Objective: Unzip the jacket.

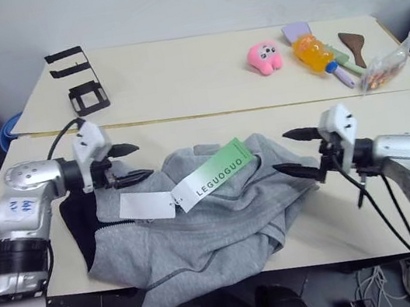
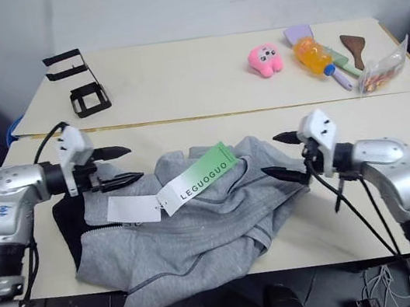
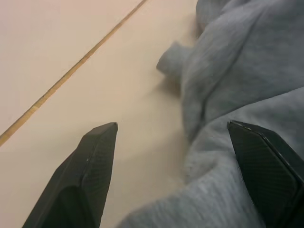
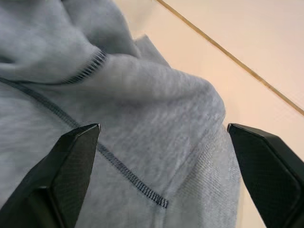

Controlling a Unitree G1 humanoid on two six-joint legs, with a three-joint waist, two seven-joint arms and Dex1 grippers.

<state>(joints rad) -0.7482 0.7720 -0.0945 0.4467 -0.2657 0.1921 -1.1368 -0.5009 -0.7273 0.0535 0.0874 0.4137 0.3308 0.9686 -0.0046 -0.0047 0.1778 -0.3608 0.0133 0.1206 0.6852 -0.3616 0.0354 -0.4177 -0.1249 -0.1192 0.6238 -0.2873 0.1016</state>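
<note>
Lying crumpled on the near part of the bench, the grey fleece jacket spills a fold over the front edge, with dark lining showing at its left side. A white hang tag and a green-and-white tag reading "LEGUOGUO" rest on top of it. The left end effector hovers at the jacket's left edge with its black fingers partly open, holding nothing; in the left wrist view one finger is over bare bench and the other over fleece. The right end effector sits at the jacket's right edge, fingers wide apart and empty, with a stitched seam between them. Farther back on the bench stand a black wire rack, a pink plush toy, an orange bottle, a brown spatula and a clear packet.
</note>
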